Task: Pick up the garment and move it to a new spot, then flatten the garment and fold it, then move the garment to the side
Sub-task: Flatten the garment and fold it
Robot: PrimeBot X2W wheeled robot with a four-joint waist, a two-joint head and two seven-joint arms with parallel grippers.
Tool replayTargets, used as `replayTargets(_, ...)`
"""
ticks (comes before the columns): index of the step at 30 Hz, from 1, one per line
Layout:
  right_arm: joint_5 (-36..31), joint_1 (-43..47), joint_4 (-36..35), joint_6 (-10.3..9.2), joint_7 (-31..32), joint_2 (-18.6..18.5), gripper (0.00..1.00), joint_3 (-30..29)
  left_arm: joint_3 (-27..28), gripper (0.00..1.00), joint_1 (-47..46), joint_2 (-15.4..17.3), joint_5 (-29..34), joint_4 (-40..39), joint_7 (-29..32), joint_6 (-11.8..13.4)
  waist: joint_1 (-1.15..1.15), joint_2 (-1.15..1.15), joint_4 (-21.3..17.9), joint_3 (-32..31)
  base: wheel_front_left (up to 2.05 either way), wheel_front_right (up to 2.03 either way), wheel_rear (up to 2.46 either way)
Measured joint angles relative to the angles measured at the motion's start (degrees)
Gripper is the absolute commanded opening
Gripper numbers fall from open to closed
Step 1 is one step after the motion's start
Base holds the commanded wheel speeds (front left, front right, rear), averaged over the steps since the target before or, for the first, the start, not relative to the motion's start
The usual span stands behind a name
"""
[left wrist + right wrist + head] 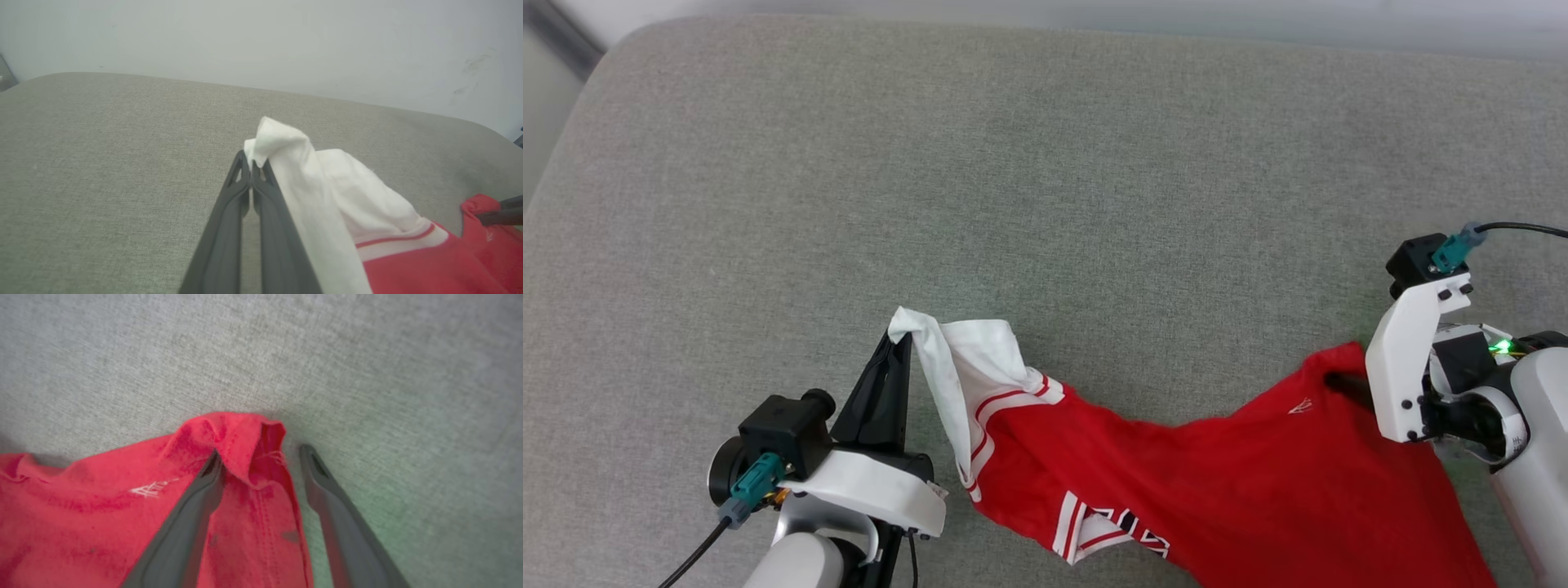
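Grey fabric cushion (1013, 163) carries the garment (1217, 474), bunched — left claw (252, 161) clenched on white sleeve (310, 183), right claw (260, 453) spread astride red corner (241, 433). Flattening, folding apparently still ahead.

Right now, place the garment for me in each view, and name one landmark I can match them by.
Head view: the garment spans bottom middle to bottom right, white sleeve pinched by the left gripper.
Left wrist view: centre to lower right, sleeve at the fingertips.
Right wrist view: lower left to centre.
Shared landmark: its red corner, between the open fingers of the right gripper.
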Motion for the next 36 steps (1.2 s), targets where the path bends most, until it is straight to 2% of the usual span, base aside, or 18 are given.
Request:
replayTargets(4,0.64,-0.94,1.3,-0.01,-1.83,0.16,0.0,2.54,0.27,0.0,0.14,0.1,-0.48,1.13,-0.34,0.02,0.0,0.0,-0.37,-1.24,0.0,0.0,0.0)
replayTargets(10,-0.24,-2.1,1.68,0.0,-10.55,0.36,0.0,4.35,1.47,0.0,0.4,2.26,-0.84,1.88,0.2,0.02,0.0,0.0,-1.78,-5.36,0.0,0.0,0.0)
replayTargets(15,-3.02,-4.25,3.65,0.0,-17.37,1.08,0.0,1.56,2.44,0.0,-3.64,6.06,0.18,2.2,2.6,-0.8,0.0,0.0,-3.42,-10.15,0.0,0.0,0.0)
replayTargets(21,-6.73,-7.22,6.0,0.0,-22.84,3.33,0.0,-1.87,3.16,0.0,-12.21,6.89,-0.64,4.69,4.85,-2.98,-0.01,0.0,-5.51,-14.52,0.0,0.0,0.0)
replayTargets(27,-10.33,-15.87,9.36,0.0,-27.15,4.85,0.0,-5.26,2.92,0.0,-29.41,5.66,-1.6,14.86,8.17,-6.41,-0.01,0.0,-8.64,-15.0,0.0,0.0,0.0)
replayTargets(30,-11.27,-21.57,10.15,0.01,-28.44,5.19,0.0,-6.09,2.44,0.0,-37.59,5.94,-0.25,20.25,9.81,-7.3,-0.01,0.0,-9.12,-12.72,0.0,0.0,0.0)
replayTargets(36,-13.52,-34.01,11.28,0.0,-32.23,4.9,0.0,-8.66,2.53,0.0,-55.67,5.88,2.52,28.09,8.09,-8.33,-0.01,0.0,-9.93,-6.28,0.0,0.0,0.0)
